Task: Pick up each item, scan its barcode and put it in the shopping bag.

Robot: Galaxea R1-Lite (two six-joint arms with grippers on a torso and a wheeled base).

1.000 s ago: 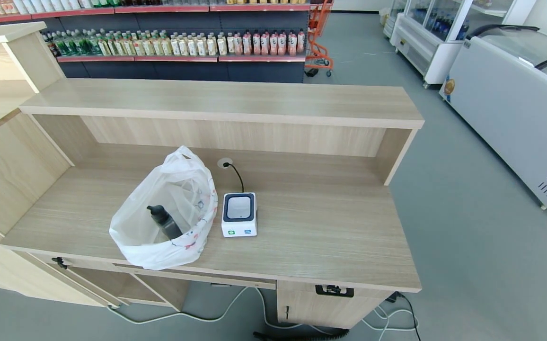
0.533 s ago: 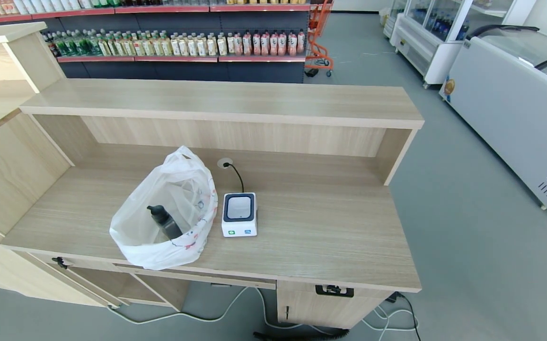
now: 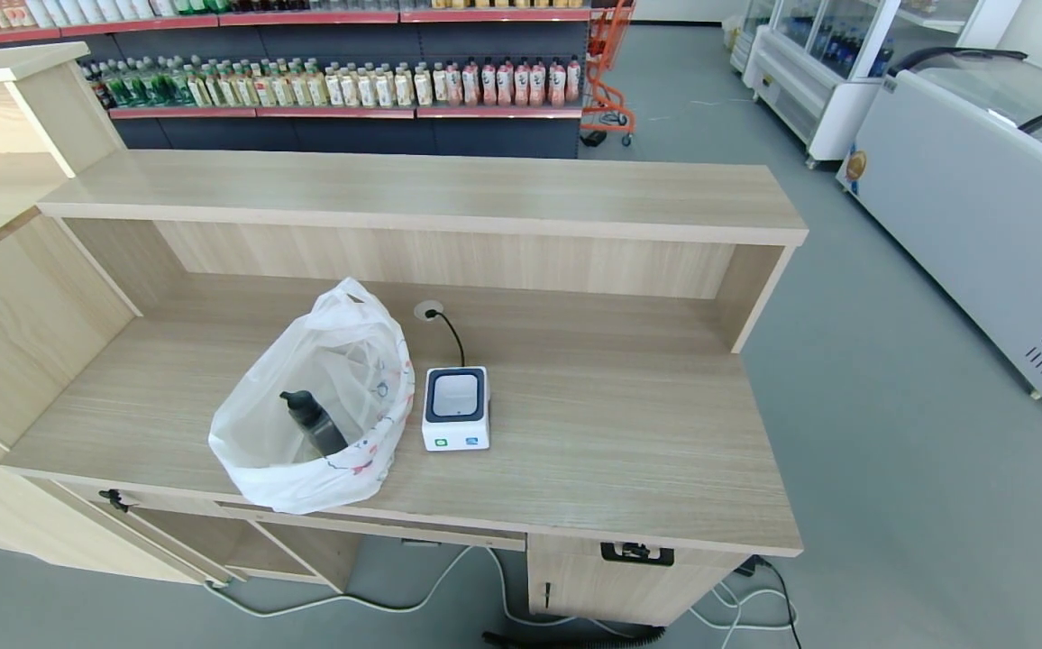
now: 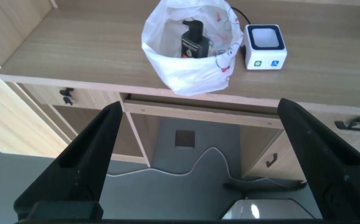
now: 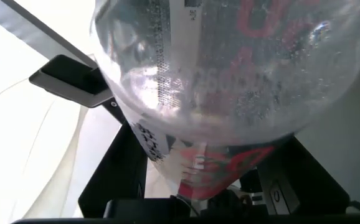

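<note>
Shopping bag (image 3: 305,491) sits open on the wooden counter (image 3: 620,451), with the white scanner (image 3: 456,407) just beside it and a dark bottle (image 3: 314,424) inside. Left gripper (image 4: 200,109) hangs out in front of the counter, jaws wide apart. Right gripper (image 5: 211,143) is clamped on a clear bottle (image 5: 230,74) with a red label.

Left gripper (image 4: 200,107) jaws wide apart — right gripper (image 5: 192,143) clamps a bottle (image 5: 230,68).
</note>
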